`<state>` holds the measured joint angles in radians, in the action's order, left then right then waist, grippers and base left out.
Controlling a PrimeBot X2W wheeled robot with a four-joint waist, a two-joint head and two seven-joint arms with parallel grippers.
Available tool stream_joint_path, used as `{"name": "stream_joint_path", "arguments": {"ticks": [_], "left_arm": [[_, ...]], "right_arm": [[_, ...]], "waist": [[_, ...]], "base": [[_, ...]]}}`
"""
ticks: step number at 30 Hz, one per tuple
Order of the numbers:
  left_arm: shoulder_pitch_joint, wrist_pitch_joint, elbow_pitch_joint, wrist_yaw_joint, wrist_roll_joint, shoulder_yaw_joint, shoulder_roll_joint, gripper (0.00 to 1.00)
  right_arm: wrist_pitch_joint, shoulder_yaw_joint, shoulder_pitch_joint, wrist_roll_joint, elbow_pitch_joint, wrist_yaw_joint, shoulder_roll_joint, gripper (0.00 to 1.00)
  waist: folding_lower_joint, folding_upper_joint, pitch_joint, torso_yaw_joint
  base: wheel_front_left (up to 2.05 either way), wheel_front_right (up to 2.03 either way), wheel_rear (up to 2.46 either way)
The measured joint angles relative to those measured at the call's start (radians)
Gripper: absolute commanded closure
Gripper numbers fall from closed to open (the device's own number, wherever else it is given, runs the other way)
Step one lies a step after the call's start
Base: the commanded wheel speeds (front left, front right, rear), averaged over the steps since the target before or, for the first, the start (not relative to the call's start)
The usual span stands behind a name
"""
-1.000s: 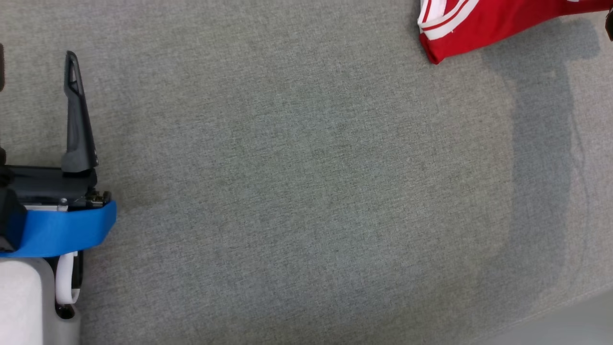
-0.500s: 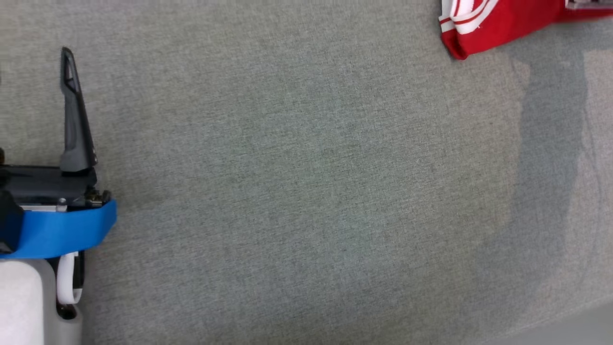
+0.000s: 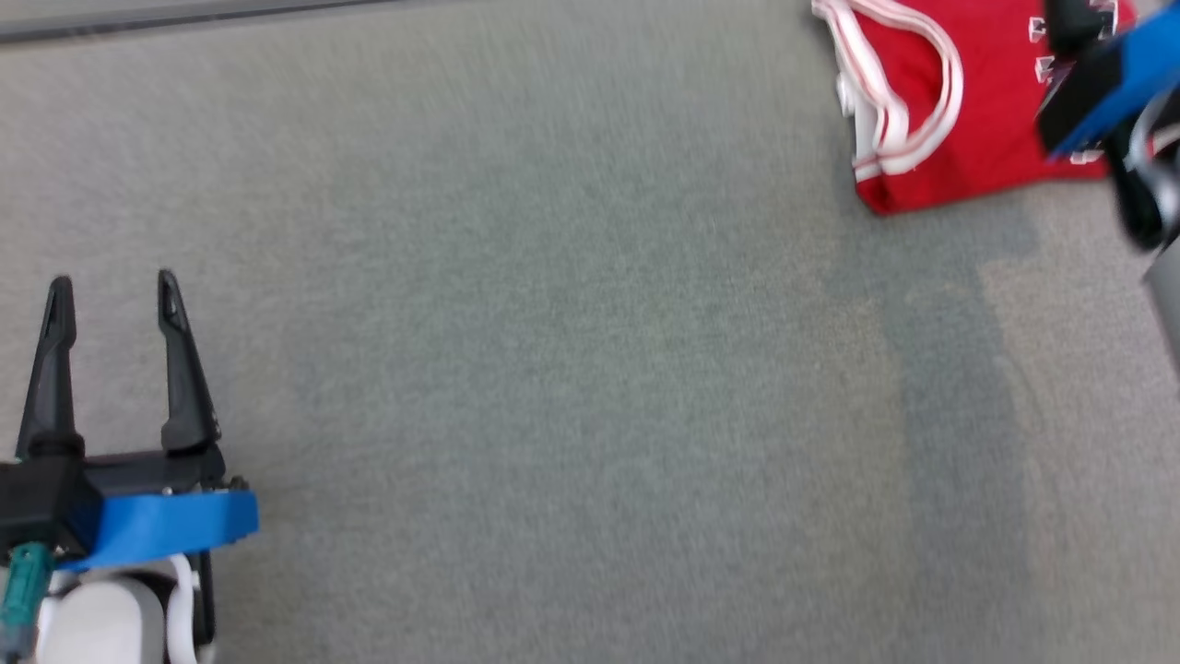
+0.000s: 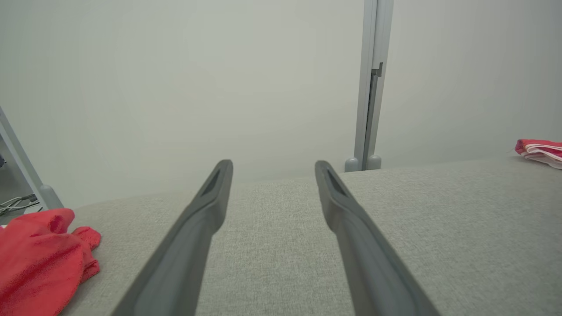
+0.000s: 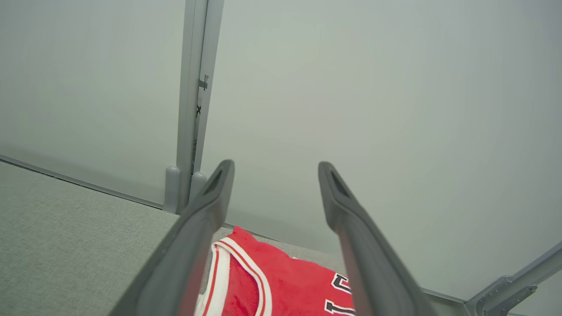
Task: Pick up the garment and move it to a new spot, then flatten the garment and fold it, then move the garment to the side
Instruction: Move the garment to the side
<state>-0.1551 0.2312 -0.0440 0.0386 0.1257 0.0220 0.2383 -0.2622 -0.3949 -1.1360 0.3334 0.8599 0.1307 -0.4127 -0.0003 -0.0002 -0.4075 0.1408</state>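
Note:
The garment [image 3: 986, 120] is a red jersey with white trim, lying folded on the grey cloth table [image 3: 572, 369] at the far right. My right arm's blue-banded wrist [image 3: 1102, 78] hangs over the jersey's right part. In the right wrist view my right gripper [image 5: 274, 173] is open high above the garment [image 5: 285, 281], and nothing sits between its fingers. My left gripper [image 3: 112, 284] stands open at the near left, far from the jersey. From the left wrist view the left gripper [image 4: 272, 166] is open and the garment [image 4: 538, 150] shows small at the far right.
A crumpled red cloth [image 4: 39, 259] lies at the lower left of the left wrist view. The table's far edge [image 3: 184, 20] runs along the top of the head view. A grey upright post [image 4: 369, 87] stands against the pale wall behind the table.
The head camera has shifted, so the whole picture moved. My right gripper has opened and its wrist now shows over the garment, which lies on the table. Both left fingers now show.

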Motion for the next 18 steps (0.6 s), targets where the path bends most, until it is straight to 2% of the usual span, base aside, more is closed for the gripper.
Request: {"name": "stream_joint_path", "arguments": {"ticks": [7, 9, 10, 13, 14, 18], "left_arm": [[0.077, 0.019, 0.069, 0.001, 0.027, -0.003, -0.033, 0.0], [0.084, 0.02, 0.077, -0.001, 0.03, -0.006, -0.037, 0.0], [0.098, 0.024, 0.097, -0.004, 0.034, -0.01, -0.045, 0.0], [0.12, 0.026, 0.121, -0.01, 0.041, -0.016, -0.051, 0.0], [0.12, 0.026, 0.121, -0.01, 0.041, -0.016, -0.051, 0.0], [0.149, 0.028, 0.159, -0.014, 0.049, -0.029, -0.06, 0.0]], "right_arm": [[0.0, 0.111, 0.289, -0.048, -0.222, 0.0, 0.108, 0.0], [0.0, 0.127, 0.329, -0.052, -0.244, 0.0, 0.125, 0.0], [0.0, 0.146, 0.407, -0.064, -0.283, 0.0, 0.15, 0.0], [0.0, 0.175, 0.507, -0.073, -0.334, 0.0, 0.184, 0.0], [0.0, 0.175, 0.507, -0.073, -0.334, 0.0, 0.184, 0.0], [0.0, 0.212, 0.669, -0.085, -0.397, 0.0, 0.218, 0.0]], "waist": [[0.0, -0.0001, 0.131, -0.062], [0.0, -0.0001, 0.148, -0.07], [0.0, -0.0001, 0.178, -0.081], [0.0, -0.0001, 0.217, -0.093], [0.0, -0.0001, 0.217, -0.093], [0.0001, -0.0002, 0.273, -0.106]], "base": [[0.0, 0.0, 0.0], [0.0, 0.0, 0.0], [0.0, 0.0, 0.0], [0.0, 0.0, 0.0], [0.0, 0.0, 0.0], [0.0, 0.0, 0.0]]}}
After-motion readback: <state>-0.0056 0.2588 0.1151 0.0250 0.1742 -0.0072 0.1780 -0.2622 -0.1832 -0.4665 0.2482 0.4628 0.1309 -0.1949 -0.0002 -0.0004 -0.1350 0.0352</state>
